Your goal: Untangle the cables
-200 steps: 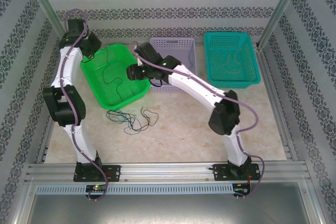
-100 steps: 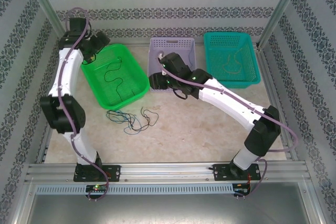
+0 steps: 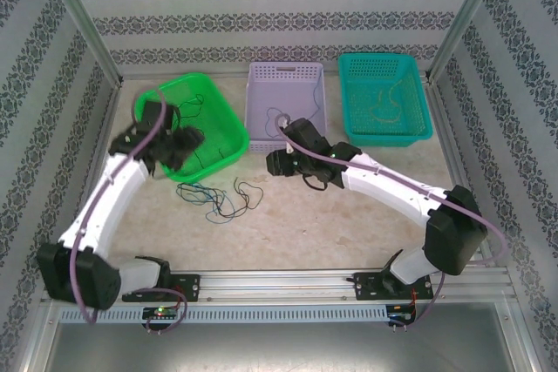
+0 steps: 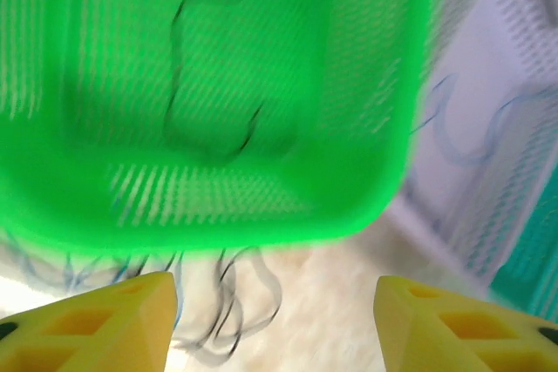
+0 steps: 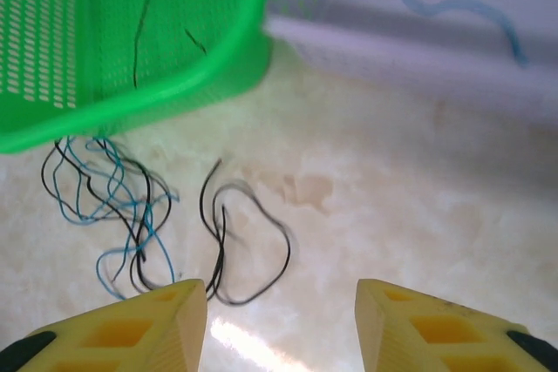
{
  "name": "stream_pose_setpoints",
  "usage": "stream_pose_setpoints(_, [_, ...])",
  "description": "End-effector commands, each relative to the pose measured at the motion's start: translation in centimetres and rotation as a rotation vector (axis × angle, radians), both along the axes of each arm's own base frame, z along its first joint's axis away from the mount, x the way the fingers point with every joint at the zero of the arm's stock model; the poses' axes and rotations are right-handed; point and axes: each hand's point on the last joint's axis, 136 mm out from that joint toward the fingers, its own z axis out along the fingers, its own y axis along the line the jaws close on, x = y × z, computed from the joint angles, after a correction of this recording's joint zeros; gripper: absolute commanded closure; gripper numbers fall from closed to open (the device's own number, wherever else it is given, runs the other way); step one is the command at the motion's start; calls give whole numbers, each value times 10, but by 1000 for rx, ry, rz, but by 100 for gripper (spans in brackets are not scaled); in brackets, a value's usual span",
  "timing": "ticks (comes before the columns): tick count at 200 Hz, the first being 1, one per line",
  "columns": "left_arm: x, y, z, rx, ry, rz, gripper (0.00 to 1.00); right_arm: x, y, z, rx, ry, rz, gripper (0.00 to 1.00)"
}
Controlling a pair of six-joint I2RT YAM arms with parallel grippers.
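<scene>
Cables (image 5: 138,215) sprawl sideways along the front rim of the green basket (image 5: 200,67), which hides some loops. The left gripper (image 4: 275,320) and right gripper (image 5: 281,320) both gape, empty.

Walls (image 3: 288,6) all round are pale wallpaper with grey ornate stripes, silver metal posts (image 3: 81,19) in the back corners, and the tabletop (image 3: 314,224) is beige, kinda marbled, evenly lit.
</scene>
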Motion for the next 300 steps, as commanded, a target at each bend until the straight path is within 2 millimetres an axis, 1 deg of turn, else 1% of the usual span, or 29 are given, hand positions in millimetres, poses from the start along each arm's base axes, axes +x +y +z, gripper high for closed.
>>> stream_pose_setpoints(1, [-13,-30,-34,-181,14,99,38,-17,18,-10,141,116,-23,52])
stream_pose_setpoints(18, [-20,-53,-58,-216,22,85,39,-27,31,-26,193,212,-38,54])
stream_pose_setpoints(35, [-25,-72,-74,-221,45,56,47,-32,40,-44,221,293,-87,56])
stream_pose_setpoints(45, [-26,-82,-76,-210,49,31,50,-32,43,-53,249,320,-115,57])
stream_pose_setpoints(54, [-24,-88,-76,-182,45,3,54,-30,42,-62,254,331,-148,59])
stream_pose_setpoints(63, [-21,-93,-74,-149,38,-27,57,-27,39,-69,245,335,-172,61])
stream_pose_setpoints(76, [-14,-95,-70,-85,27,-72,60,-24,37,-75,220,319,-174,63])
stream_pose_setpoints(91, [-11,-91,-72,-8,45,-103,65,-19,37,-81,190,305,-178,64])
stream_pose_setpoints(112, [-14,-87,-76,32,68,-112,68,-19,42,-96,141,336,-183,65])
stream_pose_setpoints(135, [-19,-88,-82,34,78,-135,68,-18,49,-109,86,319,-173,65])
stream_pose_setpoints(165, [-33,-87,-90,57,96,-166,68,-11,42,-125,-28,285,-183,65])
stream_pose_setpoints(180, [-40,-81,-94,78,107,-167,70,-9,44,-128,-59,277,-180,65])
stream_pose_setpoints(206, [-51,-71,-98,91,106,-153,71,-12,54,-131,-126,265,-152,65])
stream_pose_setpoints(216, [-53,-68,-97,92,101,-147,71,-15,52,-134,-196,267,-156,65])
stream_pose_setpoints(230, [-57,-65,-94,97,97,-143,72,-19,53,-137,-251,270,-150,66])
stream_pose_setpoints(259, [-61,-60,-90,101,82,-135,72,-27,41,-142,-387,270,-181,66])
stream_pose_setpoints(274, [-64,-57,-90,101,81,-132,72,-26,37,-140,-411,255,-192,65])
stream_pose_setpoints(300, [-70,-53,-90,101,80,-128,72,-23,39,-132,-395,223,-202,60])
